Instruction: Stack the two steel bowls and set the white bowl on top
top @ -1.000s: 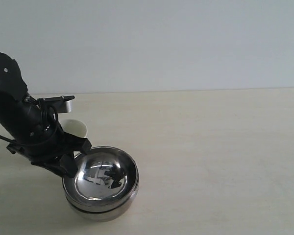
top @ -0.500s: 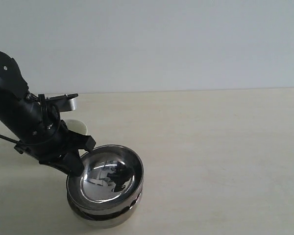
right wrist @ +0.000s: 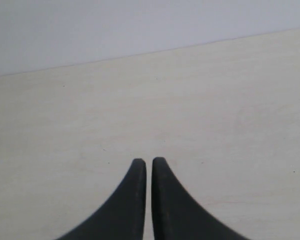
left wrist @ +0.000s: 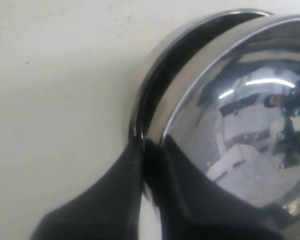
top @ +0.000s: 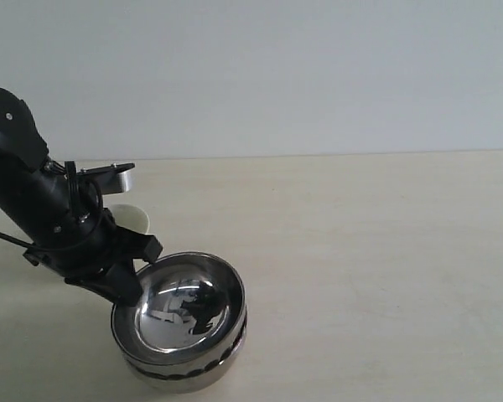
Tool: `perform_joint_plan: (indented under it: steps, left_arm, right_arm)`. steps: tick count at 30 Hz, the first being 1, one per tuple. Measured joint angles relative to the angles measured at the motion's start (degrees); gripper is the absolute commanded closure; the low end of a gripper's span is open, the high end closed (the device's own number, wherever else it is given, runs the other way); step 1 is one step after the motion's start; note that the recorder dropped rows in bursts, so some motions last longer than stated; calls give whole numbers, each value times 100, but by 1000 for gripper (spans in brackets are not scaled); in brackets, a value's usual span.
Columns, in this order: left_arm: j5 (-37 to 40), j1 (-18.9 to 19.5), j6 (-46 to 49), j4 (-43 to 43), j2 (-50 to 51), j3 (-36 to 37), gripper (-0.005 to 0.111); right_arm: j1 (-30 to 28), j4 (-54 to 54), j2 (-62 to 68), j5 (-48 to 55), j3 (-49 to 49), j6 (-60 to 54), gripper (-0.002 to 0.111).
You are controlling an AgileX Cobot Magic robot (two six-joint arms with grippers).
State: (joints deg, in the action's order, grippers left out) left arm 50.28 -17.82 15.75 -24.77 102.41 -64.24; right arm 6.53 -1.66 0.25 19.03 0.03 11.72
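The pale counter [top: 386, 251] carries the bowls at the lower left of the exterior view. The wider steel bowl [top: 184, 303], smooth and mirror-bright, sits nested inside the ribbed steel bowl [top: 183, 377], with a dark gap between their rims. The small cream white bowl [top: 134, 218] stands behind them, partly hidden by the arm. The left gripper [left wrist: 142, 144] pinches the wider bowl's rim. The right gripper [right wrist: 148, 162] is closed on nothing.

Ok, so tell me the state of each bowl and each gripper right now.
Upper steel bowl: nested in the lower one, rim gripped.
Lower steel bowl: upright on the table, holding the upper.
White bowl: apart from the stack, not stacked.
Left gripper: shut on the upper steel bowl's rim.
Right gripper: shut, empty.
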Motion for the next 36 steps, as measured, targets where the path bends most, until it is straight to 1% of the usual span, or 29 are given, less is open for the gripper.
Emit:
perform_joint_plan:
  steps: [1, 3, 4, 6, 8, 9, 16, 19, 21, 22, 24, 27, 29, 31, 32, 34, 36]
  left_arm:
    - [8, 0, 0, 16, 0, 0, 102]
    - [13, 0, 0, 29, 0, 0, 97]
    - [22, 0, 0, 29, 0, 0, 91]
    - [35, 0, 0, 29, 0, 0, 74]
    - [114, 0, 0, 33, 0, 0, 65]
    - [142, 0, 0, 33, 0, 0, 63]
    - [240, 0, 0, 83, 0, 0, 63]
    - [588, 0, -51, 371, -52, -131, 65]
    - [761, 0, -122, 436, -253, -263, 70]
    - [772, 0, -142, 436, -334, -300, 79]
    - [880, 0, -176, 436, -506, -383, 87]
    - [1063, 0, -77, 240, -523, -408, 87]
    - [1037, -77, 145, -39, -523, -408, 87]
    - [830, -308, 303, -178, -523, -408, 87]
    - [692, -486, 356, -207, -523, -408, 87]
    - [551, -630, 396, -220, -453, -408, 87]
    - [530, -652, 406, -194, -350, -408, 87]
  right_arm:
    - [0, 0, 0, 0, 0, 0, 108]
    - [0, 0, 0, 0, 0, 0, 108]
    - [0, 0, 0, 0, 0, 0, 108]
    - [0, 0, 0, 0, 0, 0, 108]
    - [0, 0, 0, 0, 0, 0, 108]
    - [0, 0, 0, 0, 0, 0, 108]
    - [0, 0, 0, 0, 0, -10, 108]
    - [0, 0, 0, 0, 0, -10, 108]
    - [0, 0, 0, 0, 0, -10, 108]
    - [0, 0, 0, 0, 0, -10, 108]
    - [0, 0, 0, 0, 0, -10, 108]
    - [0, 0, 0, 0, 0, -10, 108]
    - [0, 0, 0, 0, 0, -10, 108]
    - [0, 0, 0, 0, 0, -10, 108]
    - [0, 0, 0, 0, 0, -10, 108]
    - [0, 0, 0, 0, 0, -10, 108]
    - [0, 0, 0, 0, 0, -10, 108]
